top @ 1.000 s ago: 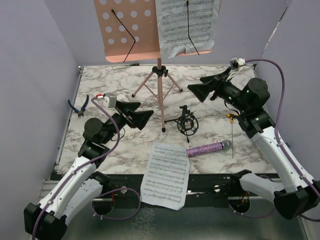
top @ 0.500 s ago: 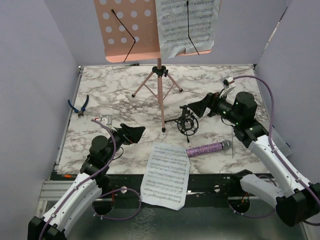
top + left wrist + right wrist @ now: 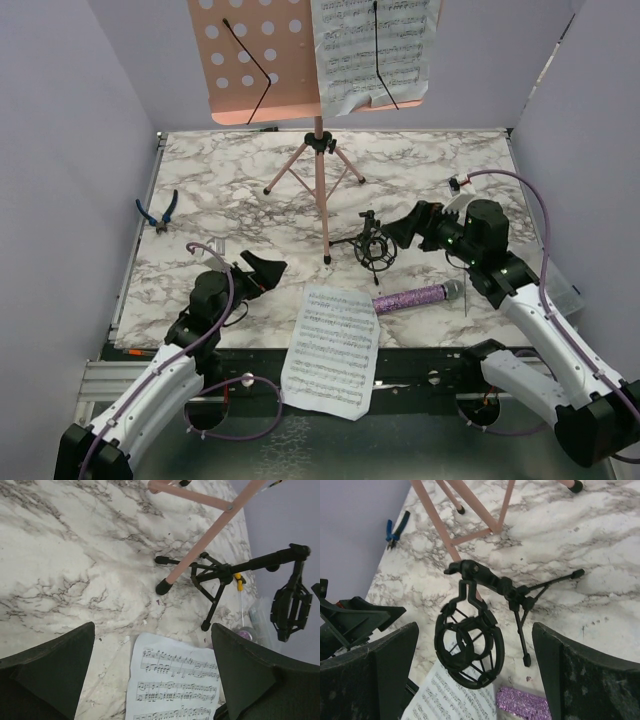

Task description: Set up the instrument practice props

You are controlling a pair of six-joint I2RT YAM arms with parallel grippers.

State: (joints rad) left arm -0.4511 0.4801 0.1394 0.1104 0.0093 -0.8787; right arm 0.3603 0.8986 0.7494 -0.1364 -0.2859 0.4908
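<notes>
Both wide open and empty, left end effector [image 3: 264, 268] lower left near loose sheet-music page [image 3: 332, 348], right end effector [image 3: 404, 227] right of centre beside black shock-mount [image 3: 374, 248]

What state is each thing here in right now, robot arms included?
Music stand: upright on its tripod.
Upper page: resting on the stand.
Loose page: flat, overhanging the table at its near edge.
Microphone: lying on its side.
Shock mount: standing, empty.
Pliers: lying flat.
Left gripper: open, empty.
Right gripper: open, empty.
</notes>
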